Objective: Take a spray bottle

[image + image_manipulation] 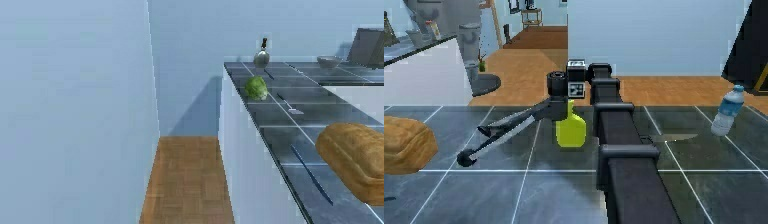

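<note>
Approach step: gripper (pixel 472 145), hold and opening can't tell, has yellow spray bottle (pixel 570 128) at its 3 o'clock; next move needs it centred on that.

Pale blue walls (pixel 70 100) enclose a narrow strip of wooden plank floor (pixel 185 180), which runs along the white side panel (pixel 240 150) of a counter with a dark grey tiled top (pixel 290 125). In the arm side view, the same wooden flooring (pixel 664 62) extends beyond the counter to a pale blue partition wall (pixel 654 30). A second white counter unit (pixel 429 75) stands at that view's left.
</note>
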You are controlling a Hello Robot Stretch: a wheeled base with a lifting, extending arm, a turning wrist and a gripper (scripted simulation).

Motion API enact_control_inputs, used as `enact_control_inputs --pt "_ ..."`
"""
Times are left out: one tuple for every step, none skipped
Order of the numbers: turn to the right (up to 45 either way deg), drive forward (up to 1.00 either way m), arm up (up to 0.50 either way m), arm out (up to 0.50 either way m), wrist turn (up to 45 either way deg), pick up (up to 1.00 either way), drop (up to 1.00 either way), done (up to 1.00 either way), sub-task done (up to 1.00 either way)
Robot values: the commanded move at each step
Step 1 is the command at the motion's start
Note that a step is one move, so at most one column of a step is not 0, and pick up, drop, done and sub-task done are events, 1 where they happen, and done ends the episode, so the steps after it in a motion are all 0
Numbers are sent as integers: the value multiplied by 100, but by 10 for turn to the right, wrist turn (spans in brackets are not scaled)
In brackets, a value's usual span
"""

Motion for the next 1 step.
enact_control_inputs --pt "0 0 0 0 450 0 0 0 0"
